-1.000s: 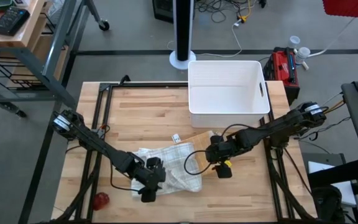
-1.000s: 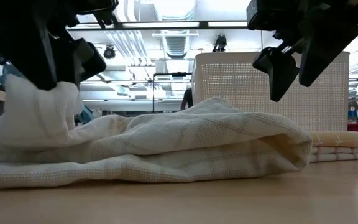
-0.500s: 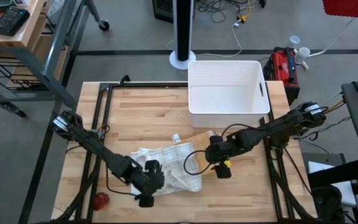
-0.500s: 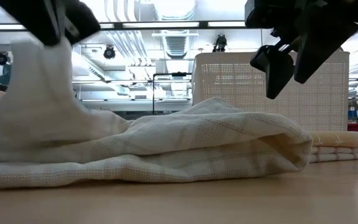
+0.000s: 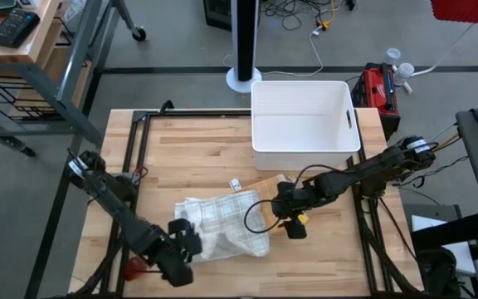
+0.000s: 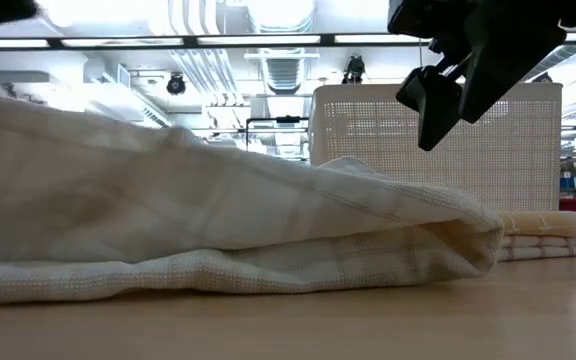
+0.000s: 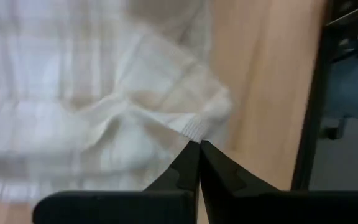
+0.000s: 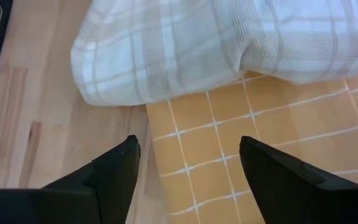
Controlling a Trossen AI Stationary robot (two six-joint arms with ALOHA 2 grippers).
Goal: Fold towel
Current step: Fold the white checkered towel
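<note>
Towel: we see cream checked cloth, rumpled, at table centre-front (partly over a folded yellow cloth).
Left gripper: pinching its corner.
Right gripper: spread, above.

The towel is soft white cloth with a bumpy waffle weave and thin grey check lines. A second cloth is yellow with white lines and looks smoother. The table is pale wood, made of long smooth strips, a little shiny. The bin at 1 o'clock on the table is smooth white plastic, with tiny holes in its wall. The left gripper is dull black plastic. The right gripper is dull and black too.
</note>
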